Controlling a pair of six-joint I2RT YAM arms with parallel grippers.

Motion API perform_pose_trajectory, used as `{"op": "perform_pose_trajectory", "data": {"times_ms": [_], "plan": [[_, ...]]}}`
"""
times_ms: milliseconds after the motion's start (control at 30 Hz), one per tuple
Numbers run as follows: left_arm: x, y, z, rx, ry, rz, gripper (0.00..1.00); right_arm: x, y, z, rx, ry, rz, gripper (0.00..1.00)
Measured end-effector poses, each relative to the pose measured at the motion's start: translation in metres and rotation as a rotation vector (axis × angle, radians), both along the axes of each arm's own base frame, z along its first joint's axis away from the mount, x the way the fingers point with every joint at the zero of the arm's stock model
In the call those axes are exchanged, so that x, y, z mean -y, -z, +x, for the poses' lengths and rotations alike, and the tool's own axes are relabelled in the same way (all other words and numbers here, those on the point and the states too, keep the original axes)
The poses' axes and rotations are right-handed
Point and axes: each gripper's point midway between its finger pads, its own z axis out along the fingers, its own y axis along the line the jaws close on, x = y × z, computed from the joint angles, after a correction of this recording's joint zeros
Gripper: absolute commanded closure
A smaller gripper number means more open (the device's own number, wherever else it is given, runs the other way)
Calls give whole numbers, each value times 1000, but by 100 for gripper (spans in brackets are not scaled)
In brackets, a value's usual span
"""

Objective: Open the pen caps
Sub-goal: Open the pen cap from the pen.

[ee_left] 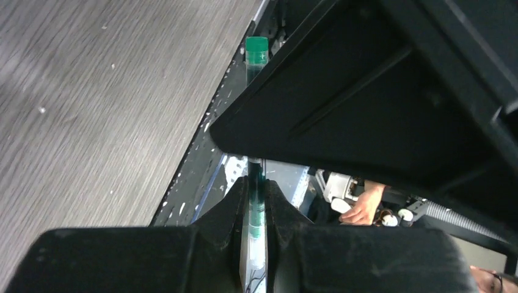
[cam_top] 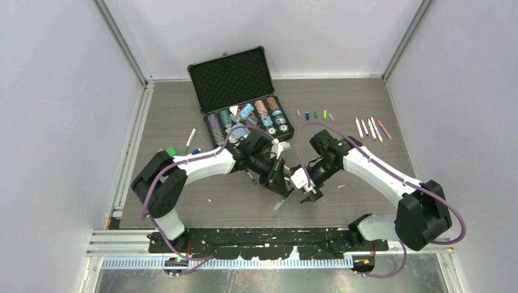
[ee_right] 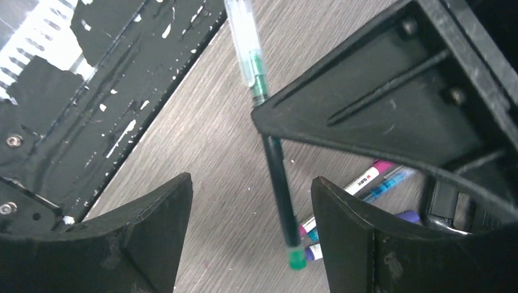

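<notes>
Overhead view: my left hand (cam_top: 276,176) and right hand (cam_top: 307,188) meet nose to nose above the middle of the desk (cam_top: 201,204).

Left wrist view: the left hand is clamped on a green pen (ee_left: 256,183). Its fingers (ee_left: 290,220) are pressed tight against the barrel on both sides, and the pen's green end (ee_left: 256,49) sticks out beyond them.

Right wrist view: the right hand stands apart. It has one finger (ee_right: 159,232) on each side of the pen's dark barrel, and as far as I can see neither touches it.

Far side of the desk: a row of loose caps (cam_top: 314,114) and a group of pens (cam_top: 369,128) lie to the right of the open black case (cam_top: 241,91) of chips.
</notes>
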Motion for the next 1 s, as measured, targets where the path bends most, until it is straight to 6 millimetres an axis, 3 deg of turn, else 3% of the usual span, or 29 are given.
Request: {"op": "perform_pose_trajectory", "data": {"times_ms": [300,400,533,767,1000], "plan": [[15,-2,1,-43,31,-36,98,-3,16,9,122,-49,-69,58],[16,-3,1,-45,28,-37,93,-2,19,6,126,-61,-80,77],[17,-3,2,-49,21,-35,84,-3,18,7,139,-78,-67,94],[14,-1,9,-23,-37,-11,49,-3,17,2,132,-93,-60,99],[-16,-26,28,127,-251,-88,44,1,14,-10,69,-80,-67,99]]}}
